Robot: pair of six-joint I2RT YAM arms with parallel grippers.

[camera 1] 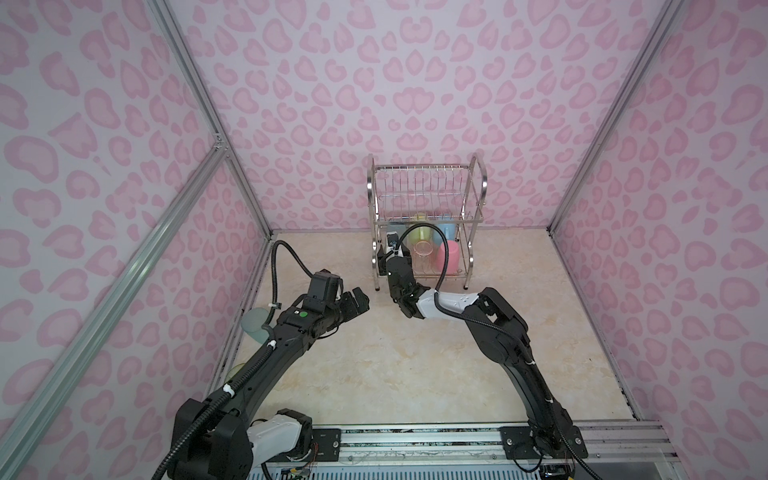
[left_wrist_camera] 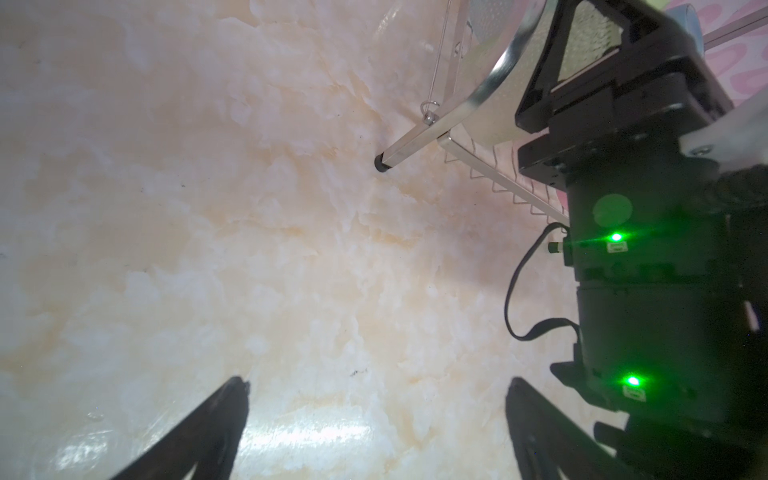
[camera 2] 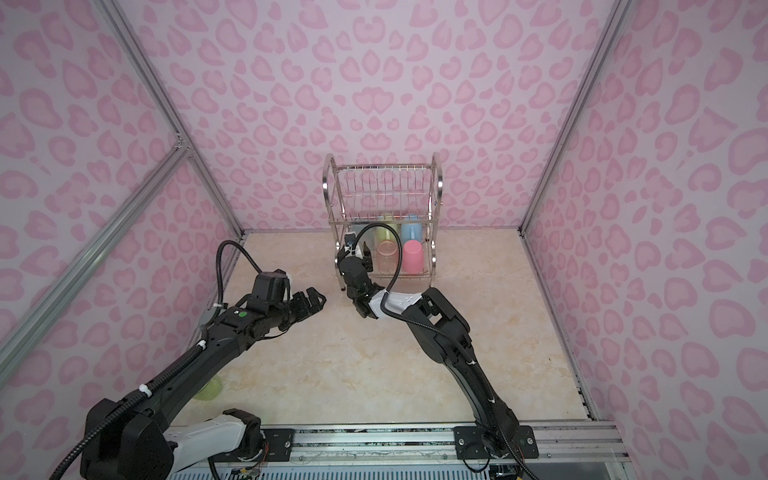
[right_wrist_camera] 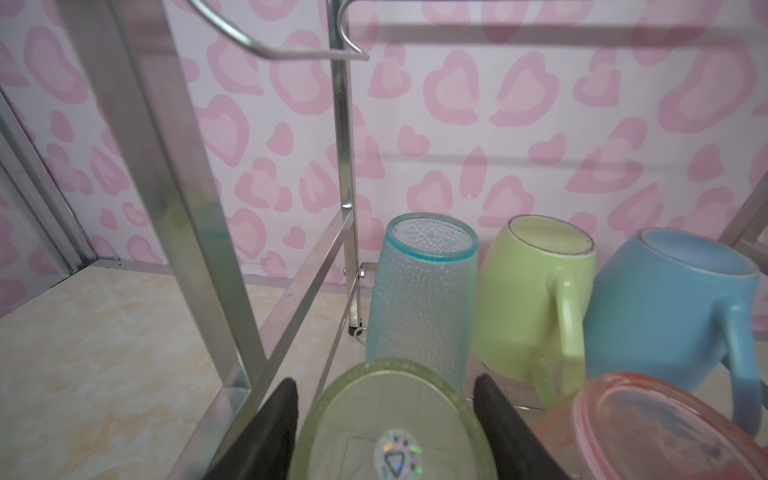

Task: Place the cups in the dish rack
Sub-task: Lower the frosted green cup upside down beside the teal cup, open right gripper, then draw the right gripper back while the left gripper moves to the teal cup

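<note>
The dish rack (camera 1: 482, 174) stands at the back of the table, its top tier bare. My right gripper (right_wrist_camera: 384, 399) is shut on an upside-down yellow-green tumbler (right_wrist_camera: 390, 424) at the front left of the lower tier. Behind it stand a pale blue tumbler (right_wrist_camera: 419, 291), a green mug (right_wrist_camera: 532, 299) and a blue mug (right_wrist_camera: 665, 307), with an orange-pink tumbler (right_wrist_camera: 648, 428) beside it. An opaque pink tumbler (camera 1: 449, 257) is at the tier's front right. My left gripper (camera 1: 357, 301) hangs open over bare table, nothing between its fingers (left_wrist_camera: 232, 415).
Two more cups lie partly under my left arm by the left wall: a pale blue tumbler (camera 1: 254, 324) and a yellow-green tumbler (camera 2: 208, 388). The rack's front left leg (left_wrist_camera: 386, 160) is just ahead of my left gripper. Pink patterned walls close in three sides.
</note>
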